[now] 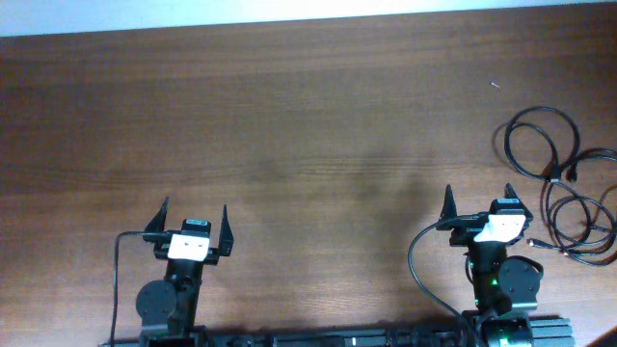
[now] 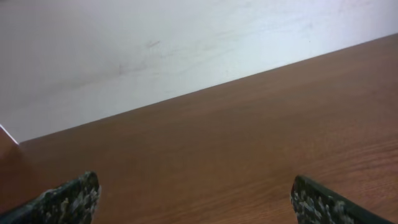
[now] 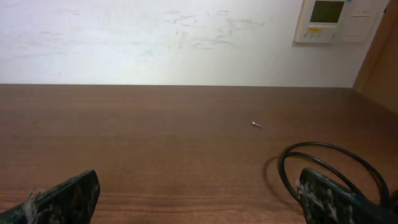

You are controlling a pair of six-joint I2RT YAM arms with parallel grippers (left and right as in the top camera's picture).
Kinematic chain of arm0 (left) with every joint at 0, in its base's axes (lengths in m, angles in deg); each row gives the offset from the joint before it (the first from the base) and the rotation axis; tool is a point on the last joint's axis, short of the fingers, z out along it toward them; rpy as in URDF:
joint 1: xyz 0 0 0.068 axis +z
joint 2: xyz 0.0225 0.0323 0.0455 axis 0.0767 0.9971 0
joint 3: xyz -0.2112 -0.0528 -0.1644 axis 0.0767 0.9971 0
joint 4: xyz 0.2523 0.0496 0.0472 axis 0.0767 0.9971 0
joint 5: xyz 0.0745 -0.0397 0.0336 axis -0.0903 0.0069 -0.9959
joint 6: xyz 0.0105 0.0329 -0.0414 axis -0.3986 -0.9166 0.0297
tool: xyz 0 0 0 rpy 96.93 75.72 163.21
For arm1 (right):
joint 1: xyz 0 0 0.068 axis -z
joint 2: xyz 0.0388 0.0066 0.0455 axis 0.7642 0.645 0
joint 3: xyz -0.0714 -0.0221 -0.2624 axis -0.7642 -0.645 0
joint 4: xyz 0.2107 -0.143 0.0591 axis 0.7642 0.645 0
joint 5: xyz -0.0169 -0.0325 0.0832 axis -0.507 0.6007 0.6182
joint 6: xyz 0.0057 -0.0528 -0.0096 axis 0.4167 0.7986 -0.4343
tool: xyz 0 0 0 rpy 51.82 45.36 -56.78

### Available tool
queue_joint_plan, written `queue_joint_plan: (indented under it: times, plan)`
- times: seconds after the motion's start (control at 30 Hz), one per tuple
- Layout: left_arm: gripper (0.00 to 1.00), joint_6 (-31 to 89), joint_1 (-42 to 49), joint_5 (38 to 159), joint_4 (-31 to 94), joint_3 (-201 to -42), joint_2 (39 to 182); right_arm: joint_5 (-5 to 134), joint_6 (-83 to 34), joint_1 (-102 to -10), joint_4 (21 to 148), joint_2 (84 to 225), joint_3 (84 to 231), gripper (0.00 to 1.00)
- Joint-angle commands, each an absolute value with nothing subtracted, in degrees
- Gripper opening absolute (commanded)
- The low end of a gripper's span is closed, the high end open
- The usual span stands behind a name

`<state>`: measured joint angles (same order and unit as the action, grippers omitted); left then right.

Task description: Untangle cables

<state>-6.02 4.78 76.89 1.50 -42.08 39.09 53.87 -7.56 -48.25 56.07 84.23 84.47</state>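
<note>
Cables (image 1: 559,178) lie in overlapping loops at the right edge of the worktop (image 1: 308,116), near our right gripper (image 1: 478,190); it and our left gripper (image 1: 194,205) gape wide, empty. Pinching two strands together could tighten tangles.

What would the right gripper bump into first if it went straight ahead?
Probably the wall, after passing above the nearest cable loop, just ahead of one finger; otherwise the right gripper faces bare table to the wall. Depth is unclear.

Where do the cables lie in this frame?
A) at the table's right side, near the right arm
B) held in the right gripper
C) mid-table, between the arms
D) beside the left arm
A: the cables lie in loose loops just beyond the open right gripper, which is not touching them.
</note>
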Motion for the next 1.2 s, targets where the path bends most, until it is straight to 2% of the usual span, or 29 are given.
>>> queue_joint_plan:
  times: [0.0,0.13,1.17]
  plan:
    - [0.99,-3.18,4.50,77.91,1.77,-41.95,38.78,53.17,-8.24,-47.92,56.44,83.86,84.19,0.98]
    - [0.99,4.54,4.50,75.12,2.14,-41.95,38.78,53.17,-8.24,-47.92,56.44,83.86,84.19,0.98]
    - [0.99,4.54,4.50,75.12,2.12,-41.95,38.81,53.17,-8.24,-47.92,56.44,83.86,84.19,0.98]
